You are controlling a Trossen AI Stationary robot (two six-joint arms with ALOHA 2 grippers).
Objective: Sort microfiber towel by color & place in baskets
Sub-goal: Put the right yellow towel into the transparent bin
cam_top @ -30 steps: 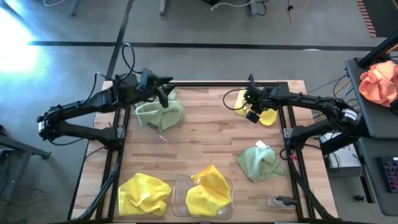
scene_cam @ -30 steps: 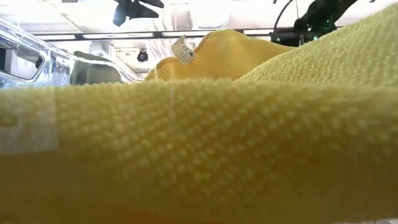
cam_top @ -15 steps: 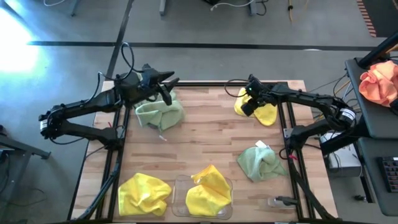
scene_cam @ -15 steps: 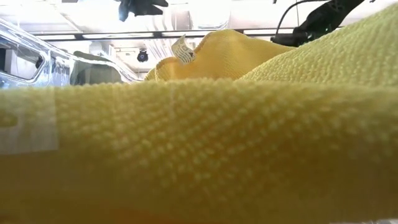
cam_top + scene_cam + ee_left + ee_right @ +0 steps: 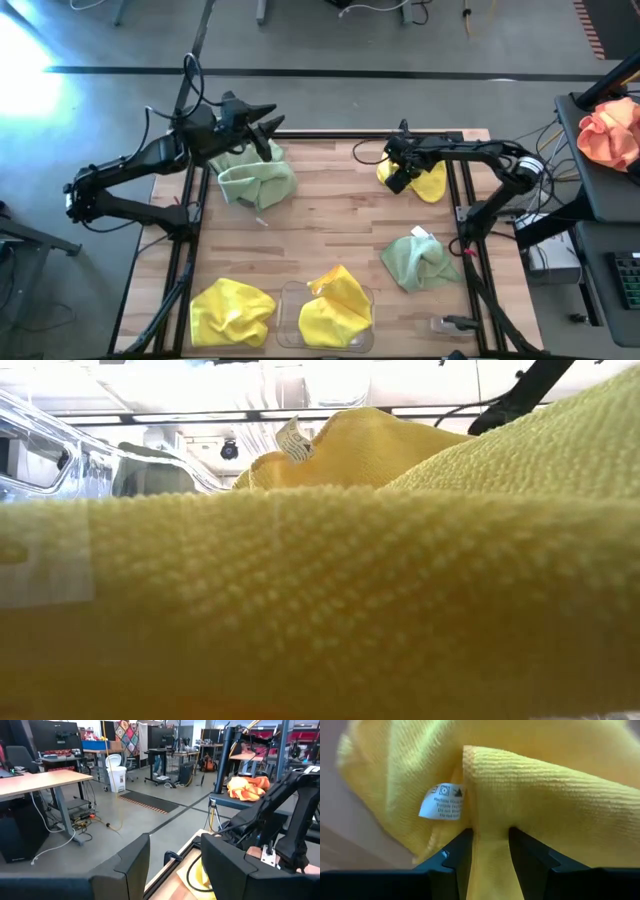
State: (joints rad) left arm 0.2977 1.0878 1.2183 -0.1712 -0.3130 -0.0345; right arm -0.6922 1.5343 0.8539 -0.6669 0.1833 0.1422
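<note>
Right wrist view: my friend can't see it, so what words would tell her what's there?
A crumpled bright yellow microfiber towel fills the picture, with a fold of it between the two open dark fingers of the right arm's tool. A small white care label hangs from the towel just beside the fingers.

Robotics lab (desks (image 5: pixel 42 780), monitors (image 5: pixel 55 735))
</note>
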